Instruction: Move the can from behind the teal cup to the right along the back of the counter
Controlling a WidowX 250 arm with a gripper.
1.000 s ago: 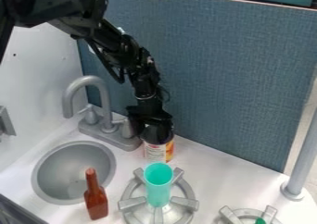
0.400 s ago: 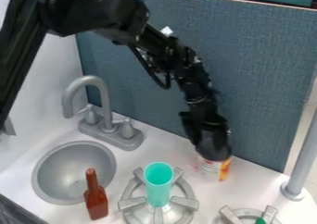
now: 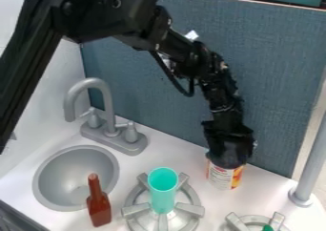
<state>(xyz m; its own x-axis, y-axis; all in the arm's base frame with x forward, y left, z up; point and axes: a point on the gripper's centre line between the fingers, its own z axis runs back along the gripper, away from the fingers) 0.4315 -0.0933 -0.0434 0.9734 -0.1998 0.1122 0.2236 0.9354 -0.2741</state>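
Observation:
Low at the back right of the counter, the black gripper (image 3: 229,153) hangs around the top of a can (image 3: 223,175) with a white, red and orange label, closed on its upper part. The can is upright, near the blue-grey back panel. To its left, a teal cup (image 3: 163,191) stands upright on a grey burner grate (image 3: 135,209). A brown-red bottle (image 3: 98,206) stands between the sink and that grate.
The round grey sink (image 3: 47,177) is at the left, with a grey faucet (image 3: 105,101) behind it. A second burner grate (image 3: 239,223) holds something green at the front right. A grey post (image 3: 309,163) rises at the right edge.
The gripper and the can have moved together to the right along the back panel, from beside the faucet to the counter's right part. Cup and bottle have stayed put.

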